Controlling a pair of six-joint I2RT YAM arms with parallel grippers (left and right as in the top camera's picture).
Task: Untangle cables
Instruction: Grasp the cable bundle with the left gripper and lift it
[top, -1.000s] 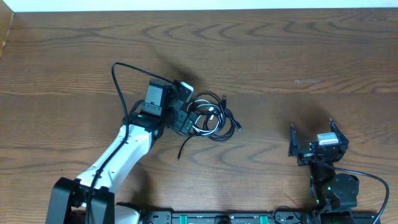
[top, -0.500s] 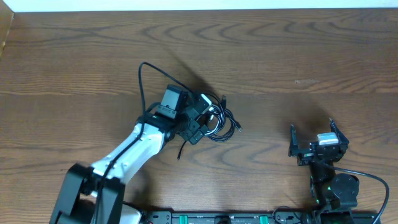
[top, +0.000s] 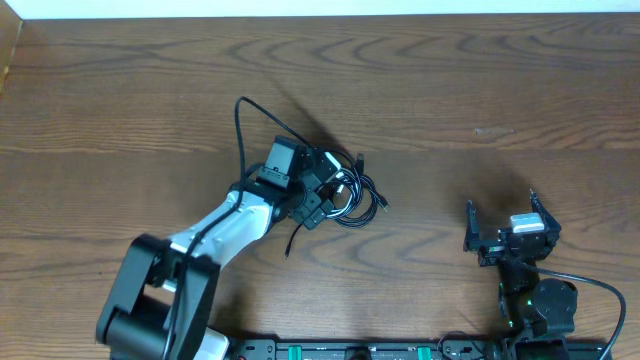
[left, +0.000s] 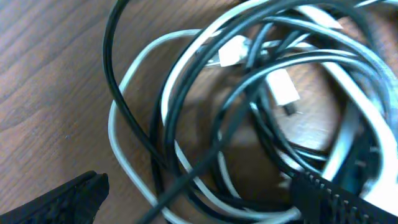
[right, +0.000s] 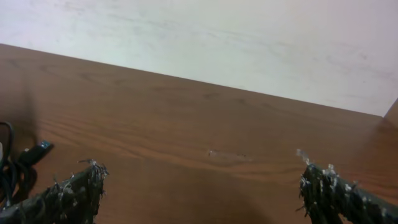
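The cables (top: 355, 195) lie in one tangled bundle of black and white loops at the table's middle. One loose black end (top: 292, 242) trails toward the front. My left gripper (top: 322, 190) is open and straddles the bundle's left side. In the left wrist view the cables (left: 236, 112) fill the frame, with a white plug (left: 283, 88) among them. Black and white strands run between the spread fingers of my left gripper (left: 199, 200), which clamp nothing. My right gripper (top: 502, 215) stands open at the front right, well away from the bundle. In its wrist view my right gripper (right: 205, 193) holds nothing.
A black plug end (right: 38, 148) of the bundle shows at the left edge of the right wrist view. The left arm's own thick black wire (top: 250, 125) arcs up behind its wrist. Bare wooden table (top: 480, 90) lies to the back and right.
My left arm has swung right and brought its open gripper onto the left side of the cable bundle. The right arm has not moved.
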